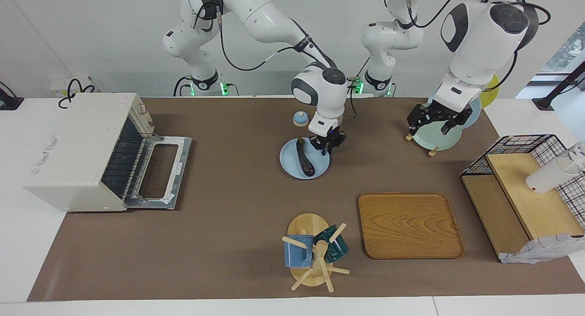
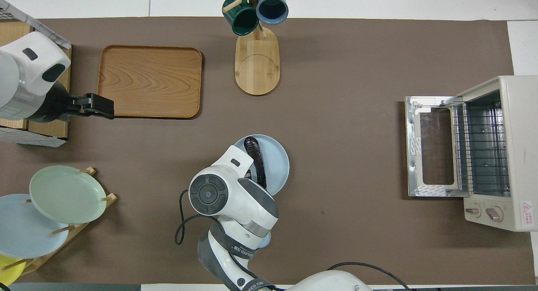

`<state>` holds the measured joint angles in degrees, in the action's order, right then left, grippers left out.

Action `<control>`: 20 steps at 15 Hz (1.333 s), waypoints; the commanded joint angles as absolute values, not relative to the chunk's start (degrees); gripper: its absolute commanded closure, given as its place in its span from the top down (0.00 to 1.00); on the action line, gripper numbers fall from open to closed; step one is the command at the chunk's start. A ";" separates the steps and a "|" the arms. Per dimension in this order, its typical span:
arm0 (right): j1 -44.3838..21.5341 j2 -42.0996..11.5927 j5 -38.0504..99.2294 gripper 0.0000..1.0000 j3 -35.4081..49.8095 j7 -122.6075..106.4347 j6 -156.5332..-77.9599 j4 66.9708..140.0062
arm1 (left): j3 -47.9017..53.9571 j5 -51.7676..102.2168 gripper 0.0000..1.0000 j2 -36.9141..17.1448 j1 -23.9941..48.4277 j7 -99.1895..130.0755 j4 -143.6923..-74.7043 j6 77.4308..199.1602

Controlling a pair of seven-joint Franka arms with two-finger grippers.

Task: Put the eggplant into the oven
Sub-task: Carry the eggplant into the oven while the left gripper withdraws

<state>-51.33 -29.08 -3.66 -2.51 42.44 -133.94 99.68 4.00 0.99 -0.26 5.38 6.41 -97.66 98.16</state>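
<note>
The dark purple eggplant (image 1: 305, 158) lies on a light blue plate (image 1: 289, 164) in the middle of the table; it also shows in the overhead view (image 2: 257, 158) on that plate (image 2: 278, 165). My right gripper (image 1: 328, 144) is low over the plate's edge, just beside the eggplant's stem end, closing; my own wrist hides it in the overhead view. The off-white oven (image 1: 73, 151) stands at the right arm's end of the table (image 2: 510, 148), its glass door (image 1: 160, 170) folded down flat and its wire rack showing. My left gripper (image 1: 436, 120) waits, open, high above the table beside the wooden tray.
A mug tree (image 1: 313, 252) with a blue and a green mug and a wooden tray (image 1: 409, 224) lie farther from the robots than the plate. A plate rack (image 1: 434, 140) and a black wire rack with wooden shelves (image 1: 525, 192) holding a white cup (image 1: 548, 176) stand at the left arm's end.
</note>
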 commanded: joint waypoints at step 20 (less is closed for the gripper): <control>-17.51 -1.76 -20.92 0.00 -2.81 9.42 -115.75 120.14 | 2.90 -0.62 1.00 3.52 3.60 1.58 -97.12 92.03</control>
<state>-20.60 -5.25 -20.59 -3.76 13.00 -115.59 116.33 2.96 -0.39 3.23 3.47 2.29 -98.11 94.20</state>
